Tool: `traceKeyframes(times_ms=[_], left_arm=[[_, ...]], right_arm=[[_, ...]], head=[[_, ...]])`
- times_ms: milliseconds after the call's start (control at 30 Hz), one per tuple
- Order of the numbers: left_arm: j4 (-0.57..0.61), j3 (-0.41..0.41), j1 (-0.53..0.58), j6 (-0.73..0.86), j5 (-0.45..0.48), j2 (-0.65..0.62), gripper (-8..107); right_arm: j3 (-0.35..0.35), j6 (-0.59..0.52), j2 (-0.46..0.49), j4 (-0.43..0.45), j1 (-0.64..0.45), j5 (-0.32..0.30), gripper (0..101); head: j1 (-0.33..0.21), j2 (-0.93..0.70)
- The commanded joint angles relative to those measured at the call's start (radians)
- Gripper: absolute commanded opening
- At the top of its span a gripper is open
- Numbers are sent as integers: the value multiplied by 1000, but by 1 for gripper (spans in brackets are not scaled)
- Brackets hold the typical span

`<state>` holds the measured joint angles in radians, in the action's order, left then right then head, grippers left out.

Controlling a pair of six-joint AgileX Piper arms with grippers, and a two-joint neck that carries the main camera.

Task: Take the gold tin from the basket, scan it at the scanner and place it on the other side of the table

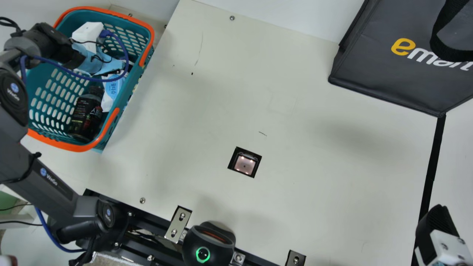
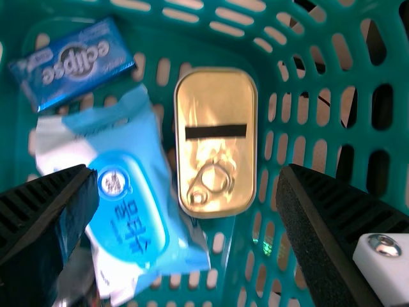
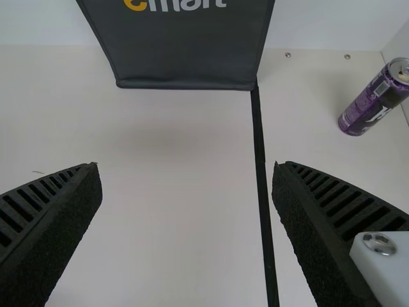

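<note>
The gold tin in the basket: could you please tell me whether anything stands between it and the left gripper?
Nothing visible covers the gold tin, seen between the open fingers of the left gripper. The blue packet lies close along one side of it, though, and might crowd one finger.

Cream table (image 1: pixel 314 155) in main view: matte top, thin dark scuffs, small screws (image 1: pixel 232 17) near the edges. Black strip (image 1: pixel 432 170) runs down its right part. Plain white wall or panel (image 1: pixel 281 14) past the far edge; right wrist view has 2 screws by that edge, near a corner. Near edge: dark rail (image 1: pixel 147 225), metal brackets (image 1: pixel 178 223). Light's diffuse, shadows soft. Green patch (image 1: pixel 7 201) lower left, can't ID.
</note>
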<state>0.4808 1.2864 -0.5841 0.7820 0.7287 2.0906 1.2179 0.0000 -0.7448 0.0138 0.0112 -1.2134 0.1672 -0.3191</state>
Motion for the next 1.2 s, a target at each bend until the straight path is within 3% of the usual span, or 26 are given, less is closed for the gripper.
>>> traceKeyframes(times_ms=[0,733,1167], left_arm=[[8,12,6,17,-5,16,90],[79,215,26,181,62,197,90],[52,255,35,207,20,265,90]], right_arm=[[0,0,0,0,0,0,95],[0,0,0,0,0,0,95],[0,0,0,0,0,-1,95]], head=[[-29,-2],[-29,-2],[-29,-2]])
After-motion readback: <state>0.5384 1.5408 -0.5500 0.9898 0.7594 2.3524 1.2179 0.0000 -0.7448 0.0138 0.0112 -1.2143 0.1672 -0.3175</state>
